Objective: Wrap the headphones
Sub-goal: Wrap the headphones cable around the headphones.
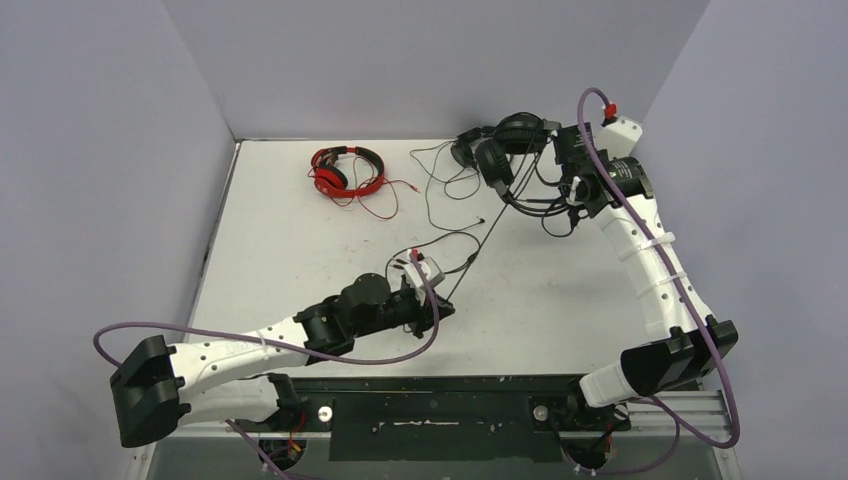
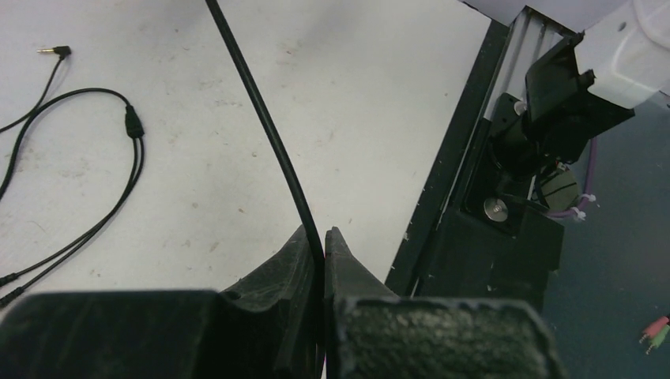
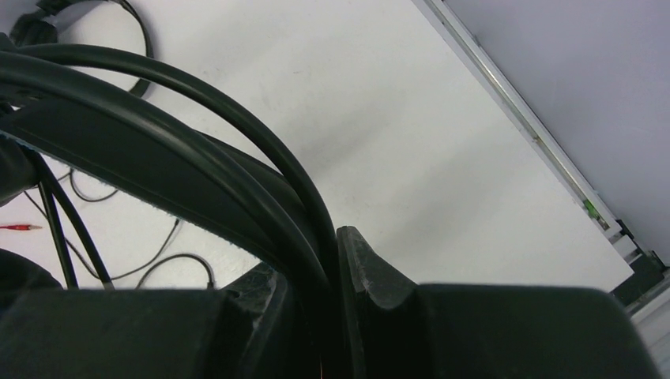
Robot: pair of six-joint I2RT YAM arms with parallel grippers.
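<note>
Red headphones (image 1: pixel 345 170) with a red cord lie at the back left of the table. Black headphones (image 1: pixel 505 145) are bunched at the back right, and I cannot tell them apart or see a blue band. My right gripper (image 1: pixel 578 190) is shut on a black headband (image 3: pixel 158 158); in its wrist view, the right gripper (image 3: pixel 328 245) shows thick frame tubes running along the band. My left gripper (image 1: pixel 440 310) is shut on a thin black cable (image 1: pixel 480 245) that runs taut up to the black headphones. The left gripper (image 2: pixel 324 237) pinches this cable (image 2: pixel 269 134) at its tips.
Loose black cable (image 1: pixel 450 245) lies mid-table, with a Y-splitter (image 2: pixel 130 122) and a jack plug (image 2: pixel 55 51). The black front rail (image 2: pixel 450 189) and the right arm's base (image 2: pixel 569 87) are close to the left gripper. Grey walls enclose the table.
</note>
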